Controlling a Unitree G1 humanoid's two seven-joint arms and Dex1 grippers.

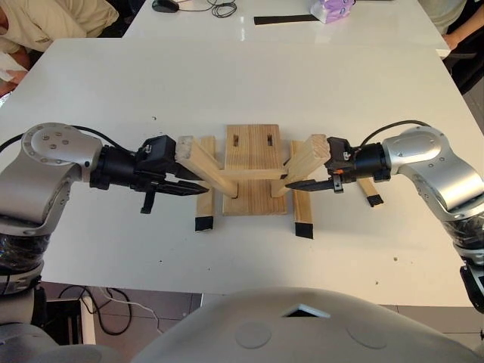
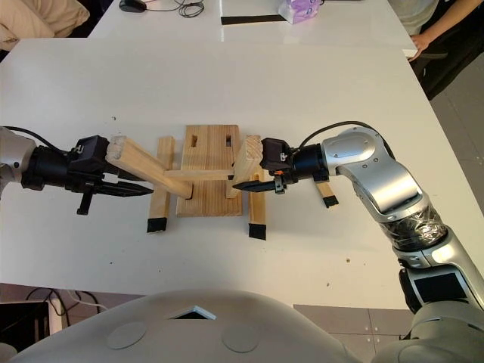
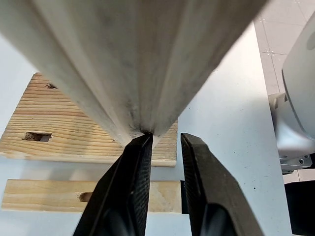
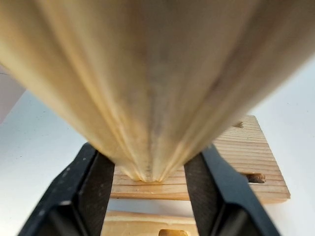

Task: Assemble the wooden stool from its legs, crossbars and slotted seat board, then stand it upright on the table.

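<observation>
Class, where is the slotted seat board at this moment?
In the head views, the seat board lies flat at the middle of the table, between the left loose leg and the right loose leg, beneath the raised crossbar.

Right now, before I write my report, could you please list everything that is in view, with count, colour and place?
table: one, white, under everything
board: one, pale wood, two slots, flat at the table's middle
raised legs: two, pale wood, tilted over the board's sides, left, right
crossbar: one, pale wood, between the raised legs
loose pieces: three, pale wood with black ends, flat: left of the board, right of it, beside the right arm
far table: one, white, behind; bears a dark mouse, a black strip, a purple pack
arms: two, silver and black, left, right, each ending at a raised leg
right fingers: two, black, shut on the right raised leg
</observation>
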